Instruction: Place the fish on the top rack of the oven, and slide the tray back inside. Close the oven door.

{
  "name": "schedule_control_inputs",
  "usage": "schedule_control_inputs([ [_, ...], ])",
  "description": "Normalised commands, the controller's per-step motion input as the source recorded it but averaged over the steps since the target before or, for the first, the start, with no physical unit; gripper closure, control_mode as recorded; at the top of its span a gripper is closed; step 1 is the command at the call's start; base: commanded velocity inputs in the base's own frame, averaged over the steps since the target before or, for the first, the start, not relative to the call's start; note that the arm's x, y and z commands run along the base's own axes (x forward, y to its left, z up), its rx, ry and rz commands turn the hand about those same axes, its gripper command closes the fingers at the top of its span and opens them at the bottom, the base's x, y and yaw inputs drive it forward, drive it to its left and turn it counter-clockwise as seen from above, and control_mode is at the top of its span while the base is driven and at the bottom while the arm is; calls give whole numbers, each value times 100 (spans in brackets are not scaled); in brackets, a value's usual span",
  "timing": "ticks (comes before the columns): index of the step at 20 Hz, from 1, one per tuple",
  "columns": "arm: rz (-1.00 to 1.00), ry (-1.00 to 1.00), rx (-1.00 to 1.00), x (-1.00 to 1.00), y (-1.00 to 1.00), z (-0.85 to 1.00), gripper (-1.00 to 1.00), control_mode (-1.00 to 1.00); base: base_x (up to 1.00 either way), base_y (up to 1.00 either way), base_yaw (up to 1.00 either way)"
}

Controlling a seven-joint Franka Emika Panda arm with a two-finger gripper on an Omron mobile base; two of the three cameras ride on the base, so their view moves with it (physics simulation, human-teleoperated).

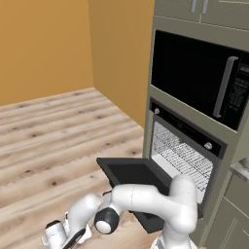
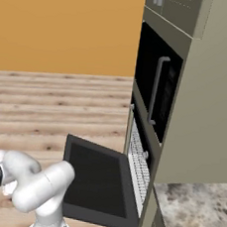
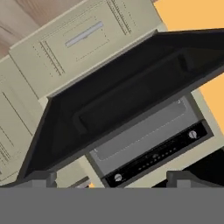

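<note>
The oven (image 1: 160, 104) is set in olive-grey cabinetry, and its black oven door (image 1: 133, 176) is folded down about level over the floor. Silver wire racks (image 1: 184, 158) sit inside the lit cavity; I cannot tell the top rack from the one under it. From the right, the door (image 2: 98, 181) and rack edges (image 2: 137, 163) show side-on. My arm bends low to the left of the door, with the hand (image 1: 54, 234) near the floor. The hand view is rolled upside down, showing the door (image 3: 122, 100) and control strip (image 3: 157, 158). My gripper (image 3: 113, 178) is open and holds nothing.
A black microwave (image 1: 194, 73) with a grey vertical handle sits above the oven. Cabinet drawers (image 3: 83, 39) lie below it. A speckled counter (image 2: 194, 214) is at the right. Wooden floor (image 1: 58, 141) stretches left toward the orange wall (image 1: 44, 44).
</note>
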Motion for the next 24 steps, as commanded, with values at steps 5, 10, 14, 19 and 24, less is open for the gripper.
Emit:
schedule_control_inputs([
  [5,-4,0,-9,80,-1,-39,-100,-100,0,0,0],
  [10,-5,1,-12,71,0,-68,-100,-100,0,0,0],
  [14,-5,0,-13,59,0,-88,-100,-100,0,0,0],
  [19,-3,0,-9,33,0,-97,-100,-100,0,0,0],
  [24,-6,0,-9,39,0,-78,-100,-100,0,0,0],
])
